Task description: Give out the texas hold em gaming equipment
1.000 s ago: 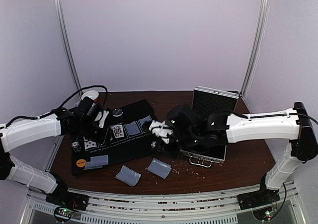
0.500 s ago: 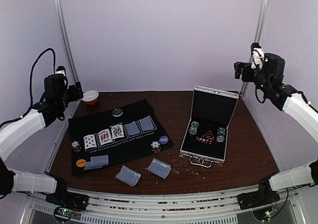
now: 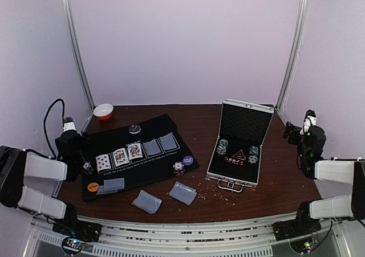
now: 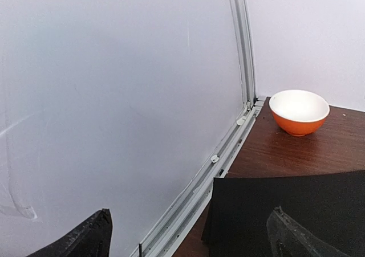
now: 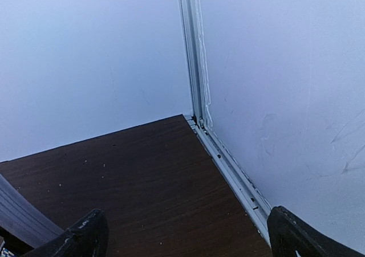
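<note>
The texas hold em gaming equipment lies spread on a black mat point(image 3: 142, 133). Three face-up cards point(image 3: 120, 156) and two face-down cards point(image 3: 160, 145) form a row. A chip stack point(image 3: 87, 167) sits at the mat's left and another point(image 3: 179, 168) at its right. There are purple point(image 3: 187, 160), orange point(image 3: 92, 186) and grey point(image 3: 134, 129) discs. More face-down cards lie at the front point(image 3: 114, 184), point(image 3: 146, 201), point(image 3: 183, 192). My left gripper point(image 3: 73, 143) point(image 4: 191, 240) is open at the mat's left edge. My right gripper point(image 3: 296, 130) point(image 5: 191, 237) is open by the right wall. Both hold nothing.
An open silver case point(image 3: 244, 113) with chips point(image 3: 222, 147) inside stands right of the mat; its edge point(image 5: 17, 211) shows in the right wrist view. An orange-and-white bowl point(image 3: 103, 111) point(image 4: 299, 112) sits in the back left corner. Crumbs dot the wood near the case.
Both arms left the mat and case, swung up high, then came down folded at the table's left and right sides. Both grippers opened wide.
</note>
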Robot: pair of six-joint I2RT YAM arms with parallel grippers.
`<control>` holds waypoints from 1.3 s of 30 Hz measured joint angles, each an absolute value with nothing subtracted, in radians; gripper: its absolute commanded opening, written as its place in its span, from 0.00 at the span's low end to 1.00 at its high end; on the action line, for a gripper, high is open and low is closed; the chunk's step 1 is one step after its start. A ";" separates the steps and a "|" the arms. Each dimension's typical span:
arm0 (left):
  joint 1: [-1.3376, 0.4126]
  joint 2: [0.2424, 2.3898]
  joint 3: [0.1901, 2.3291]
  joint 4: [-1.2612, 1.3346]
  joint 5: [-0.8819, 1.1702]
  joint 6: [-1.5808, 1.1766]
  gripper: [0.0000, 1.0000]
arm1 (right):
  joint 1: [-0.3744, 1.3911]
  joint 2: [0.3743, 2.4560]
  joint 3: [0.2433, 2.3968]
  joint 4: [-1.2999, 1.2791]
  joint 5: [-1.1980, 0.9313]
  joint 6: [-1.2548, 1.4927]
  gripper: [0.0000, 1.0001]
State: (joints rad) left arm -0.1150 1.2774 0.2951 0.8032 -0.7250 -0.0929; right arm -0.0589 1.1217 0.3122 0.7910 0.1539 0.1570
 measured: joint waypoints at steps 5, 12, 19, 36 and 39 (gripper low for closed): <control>-0.118 1.287 0.229 1.005 -0.680 -0.041 0.98 | -0.059 1.241 0.205 1.042 0.127 0.146 1.00; -0.121 1.249 0.170 1.130 -0.585 -0.039 0.98 | -0.059 1.264 0.230 1.095 0.100 0.143 1.00; -0.124 1.404 0.075 1.326 -0.502 -0.028 0.98 | -0.057 1.391 0.190 1.240 0.014 0.160 1.00; -0.152 1.594 0.156 1.479 -0.419 0.032 0.98 | -0.017 1.563 0.197 1.361 -0.064 0.108 1.00; -0.151 1.594 0.175 1.455 -0.419 0.032 0.98 | -0.017 1.563 0.197 1.361 -0.063 0.108 1.00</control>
State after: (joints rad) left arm -0.1513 1.5940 0.1753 1.4551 -0.4187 0.0319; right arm -0.0170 1.5635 0.1967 1.3609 -0.0631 0.1078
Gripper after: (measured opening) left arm 0.983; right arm 0.999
